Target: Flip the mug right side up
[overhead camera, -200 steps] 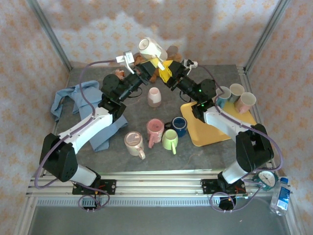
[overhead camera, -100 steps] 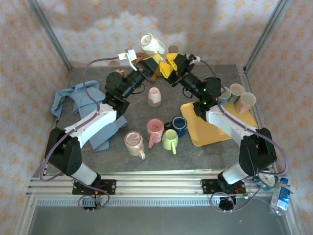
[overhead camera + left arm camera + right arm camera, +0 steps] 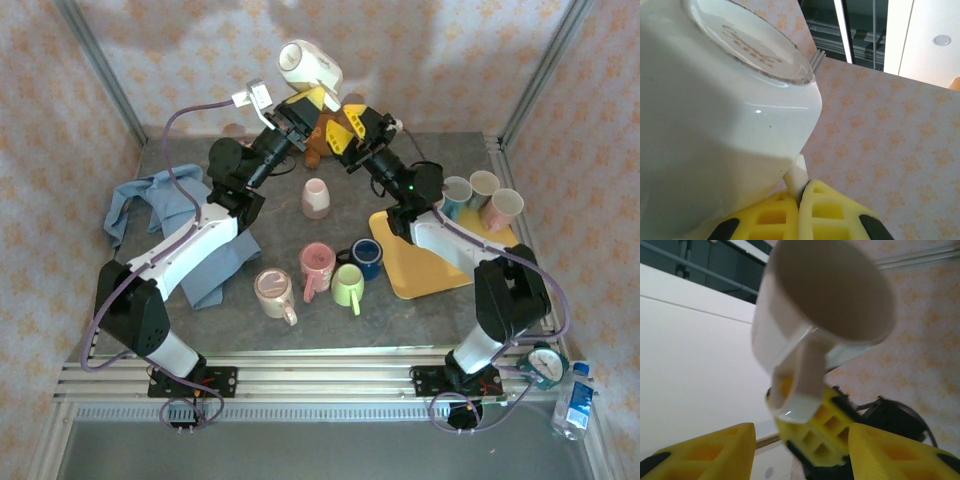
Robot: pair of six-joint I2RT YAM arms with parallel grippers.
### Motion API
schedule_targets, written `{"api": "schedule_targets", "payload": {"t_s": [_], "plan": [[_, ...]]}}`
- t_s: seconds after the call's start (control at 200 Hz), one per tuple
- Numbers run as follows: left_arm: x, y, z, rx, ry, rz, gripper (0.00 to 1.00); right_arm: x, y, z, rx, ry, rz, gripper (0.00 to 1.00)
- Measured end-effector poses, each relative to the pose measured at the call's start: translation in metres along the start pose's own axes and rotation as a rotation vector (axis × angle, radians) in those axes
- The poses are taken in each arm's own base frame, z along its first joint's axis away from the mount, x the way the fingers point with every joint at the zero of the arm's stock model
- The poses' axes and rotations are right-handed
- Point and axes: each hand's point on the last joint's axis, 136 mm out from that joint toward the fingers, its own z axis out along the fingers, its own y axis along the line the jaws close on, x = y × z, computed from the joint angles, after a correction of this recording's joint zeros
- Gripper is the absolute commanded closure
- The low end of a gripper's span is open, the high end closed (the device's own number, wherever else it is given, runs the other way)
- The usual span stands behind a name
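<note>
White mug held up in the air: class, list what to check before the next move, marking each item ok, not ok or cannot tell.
1. Left jaws shut on the handle of the white mug: ok.
2. Mug raised clear of the table and the other mugs: ok.
3. Mug right side up: not ok, it is tilted over.
4. Right jaws open, facing the mug's mouth: ok.
5. Right jaws lined up to take the mug's body: cannot tell.
</note>
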Motion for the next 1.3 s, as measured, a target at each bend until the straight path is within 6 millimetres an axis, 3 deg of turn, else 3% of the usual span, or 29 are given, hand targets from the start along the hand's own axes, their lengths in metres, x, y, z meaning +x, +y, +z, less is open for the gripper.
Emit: {"api": "schedule_targets", "payload": {"t_s": [0.16,0.505,0.906,1.131,1.301], "plan": [[-0.002,-0.002,0.000,0.005,-0.005,0.002,1.00,-0.006,-0.006,0.000,-0.002,-0.012,0.002,0.51],[0.002,0.003,0.004,0.002,0.000,0.000,1.00,-0.001,0.020,0.010,-0.076,0.003,-0.031,0.51],[0.016,0.003,0.007,0.017,0.032,-0.013,1.00,-0.006,0.011,0.017,-0.081,-0.015,-0.016,0.58],[0.017,0.003,0.006,0.017,0.033,-0.013,1.00,-0.011,0.010,0.019,-0.092,-0.028,-0.015,0.74],[0.020,0.005,-0.001,0.005,0.039,-0.018,1.00,-0.012,0.013,0.020,-0.115,-0.029,-0.022,0.96]]}}
